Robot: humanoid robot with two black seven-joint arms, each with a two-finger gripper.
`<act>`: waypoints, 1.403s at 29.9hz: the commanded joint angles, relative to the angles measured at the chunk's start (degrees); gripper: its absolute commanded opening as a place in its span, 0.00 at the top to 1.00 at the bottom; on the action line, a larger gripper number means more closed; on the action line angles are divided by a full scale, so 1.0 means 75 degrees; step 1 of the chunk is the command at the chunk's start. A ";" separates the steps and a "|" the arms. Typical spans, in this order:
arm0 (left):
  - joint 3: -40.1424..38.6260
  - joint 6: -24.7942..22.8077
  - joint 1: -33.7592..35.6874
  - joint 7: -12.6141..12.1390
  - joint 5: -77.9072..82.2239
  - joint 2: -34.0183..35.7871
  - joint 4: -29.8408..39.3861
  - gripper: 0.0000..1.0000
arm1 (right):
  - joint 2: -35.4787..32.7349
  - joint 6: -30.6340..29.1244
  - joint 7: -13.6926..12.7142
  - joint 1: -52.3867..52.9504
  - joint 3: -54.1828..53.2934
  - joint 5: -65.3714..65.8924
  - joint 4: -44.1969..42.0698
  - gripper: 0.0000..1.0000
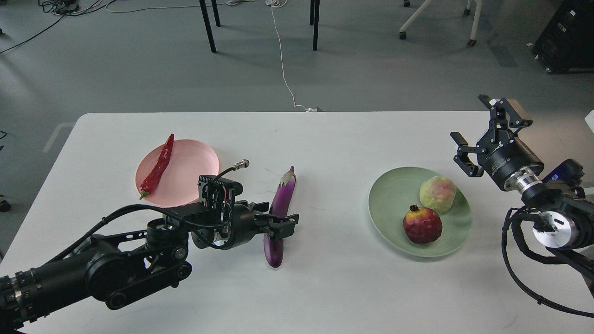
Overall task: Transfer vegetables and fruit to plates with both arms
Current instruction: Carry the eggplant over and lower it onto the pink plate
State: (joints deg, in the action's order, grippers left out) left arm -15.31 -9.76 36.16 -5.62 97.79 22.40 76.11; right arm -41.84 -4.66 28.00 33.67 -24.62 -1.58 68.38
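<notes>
Left gripper [281, 223] fingers straddle the eggplant [280, 208] at lower centre, ready to close, lift toward the pink plate [197, 160]; right gripper [469, 134] gapes wide, empty.

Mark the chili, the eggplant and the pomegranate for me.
chili [159, 166]: head view, mid-body, lying on the pink plate.
eggplant [283, 195]: head view, upper purple body above the left tool.
pomegranate [422, 225]: head view, centre of the red skin.

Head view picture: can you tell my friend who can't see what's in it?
The left gripper is around a purple eggplant on a white table. A red chili lies on the pink plate; two fruits share the green plate. The right gripper hovers open.
</notes>
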 commanded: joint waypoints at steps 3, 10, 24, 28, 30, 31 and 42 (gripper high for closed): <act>0.0003 -0.0174 -0.0005 -0.0001 -0.0007 0.0025 -0.0011 0.40 | 0.0000 0.0000 0.0000 0.0000 0.0001 0.0000 0.0000 0.02; -0.0009 -0.0245 -0.0028 -0.0001 0.0005 0.0177 0.0000 0.80 | 0.0000 0.0000 0.0000 0.0000 0.0001 0.0000 0.0012 0.02; -0.0360 -0.0292 0.0663 0.0712 -0.0113 0.2038 0.0305 0.81 | 0.0012 0.0000 0.0000 0.0000 0.0001 0.0000 0.0024 0.02; -0.0337 -0.0292 0.0745 0.1240 -0.0159 0.2917 0.0223 0.80 | 0.0059 0.0000 0.0000 0.0000 0.0012 0.0000 0.0024 0.02; -0.0337 -0.0269 0.0722 0.1463 -0.0148 0.3199 0.0072 0.78 | 0.0082 0.0000 0.0000 0.0000 0.0013 0.0000 0.0012 0.02; -0.0325 -0.0257 0.0687 0.1568 -0.0148 0.3293 -0.0011 0.76 | 0.0082 0.0000 0.0000 0.0000 0.0013 0.0000 0.0012 0.02; -0.0314 0.0012 0.0640 0.1815 -0.0476 0.3411 -0.0468 0.02 | 0.0047 0.0000 0.0000 0.0000 0.0013 0.0012 0.0024 0.02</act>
State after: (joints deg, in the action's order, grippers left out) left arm -17.68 -9.88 40.85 7.99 94.54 47.72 73.02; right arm -41.29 -4.66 28.00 33.66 -24.52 -1.54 68.59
